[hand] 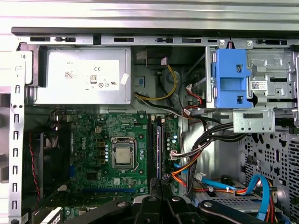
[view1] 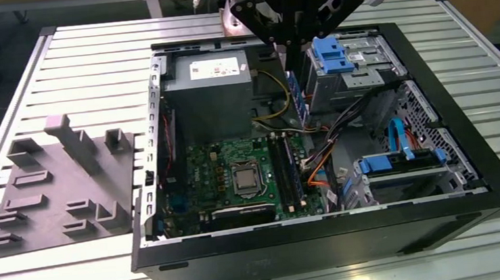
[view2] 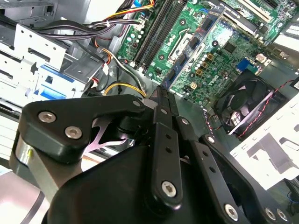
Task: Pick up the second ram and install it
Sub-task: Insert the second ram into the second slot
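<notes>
Exterior view: jaws clamped on the second ram (view1: 294, 99), hanging upright over the open case (view1: 332, 245). Second wrist view: ram edge-on between them. First wrist view: I judge squaring it with the memory slots (hand: 156, 144) matters most.

— What is crowding the gripper (view1: 289, 58), clamped on the second ram (view1: 295, 99)?
— The power supply (view1: 207, 93) is standing on one side, the drive cage (view1: 362, 69) on the other, yellow wires (hand: 175, 86) crossing the gap beneath.
— Where is room opening?
— The case (view1: 331, 241) is lying open toward it; ahead, the memory slots (hand: 156, 144) are sitting exposed, a cable bundle (hand: 212, 133) sagging beside them.
</notes>
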Tool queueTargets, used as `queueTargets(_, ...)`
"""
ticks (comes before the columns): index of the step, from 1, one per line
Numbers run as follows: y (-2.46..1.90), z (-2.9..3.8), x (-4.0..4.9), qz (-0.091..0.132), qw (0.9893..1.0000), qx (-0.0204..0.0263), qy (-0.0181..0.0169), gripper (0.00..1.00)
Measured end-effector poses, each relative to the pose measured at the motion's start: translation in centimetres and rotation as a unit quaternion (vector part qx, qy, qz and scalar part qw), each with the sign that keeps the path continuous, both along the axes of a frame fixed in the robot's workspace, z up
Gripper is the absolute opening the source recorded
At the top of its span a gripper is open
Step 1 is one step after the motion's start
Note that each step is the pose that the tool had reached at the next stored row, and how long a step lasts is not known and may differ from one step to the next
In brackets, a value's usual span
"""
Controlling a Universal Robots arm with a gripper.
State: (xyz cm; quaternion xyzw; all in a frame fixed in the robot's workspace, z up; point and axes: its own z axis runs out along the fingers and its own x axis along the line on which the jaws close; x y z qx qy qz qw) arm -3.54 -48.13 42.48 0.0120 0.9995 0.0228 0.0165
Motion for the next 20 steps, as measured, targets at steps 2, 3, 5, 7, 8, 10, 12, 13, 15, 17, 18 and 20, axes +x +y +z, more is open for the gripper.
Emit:
queueTargets(2, 0.0, 0.01, 0.0, 0.0, 1.0, 0.0, 0.0, 0.12)
queueTargets(3, 0.0, 0.01, 0.0, 0.0, 1.0, 0.0, 0.0, 0.12)
queueTargets(5, 0.0, 0.01, 0.0, 0.0, 1.0, 0.0, 0.0, 0.12)
queueTargets(7, 0.0, 0.0, 0.0, 0.0, 1.0, -0.0001, 0.0, 0.12)
queueTargets(8, 0.0, -0.01, 0.0, 0.0, 1.0, -0.0001, 0.0, 0.12)
queueTargets(10, 0.0, -0.24, 0.0, 0.0, 1.0, -0.0001, 0.0, 0.12)
queueTargets(12, 0.0, -0.29, 0.0, 0.0, 1.0, 0.0, 0.0, 0.12)
queueTargets(13, 0.0, -0.29, 0.0, 0.0, 1.0, -0.0001, 0.0, 0.12)
queueTargets(15, 0.0, -0.33, 0.0, 0.0, 1.0, 0.0, 0.0, 0.12)
queueTargets(17, 0.0, -0.35, 0.0, 0.0, 1.0, 0.0, 0.0, 0.12)
queueTargets(18, 0.0, -0.38, 0.0, 0.0, 1.0, 0.0, 0.0, 0.12)
queueTargets(20, 0.0, -0.42, 0.0, 0.0, 1.0, 0.0, 0.0, 0.12)
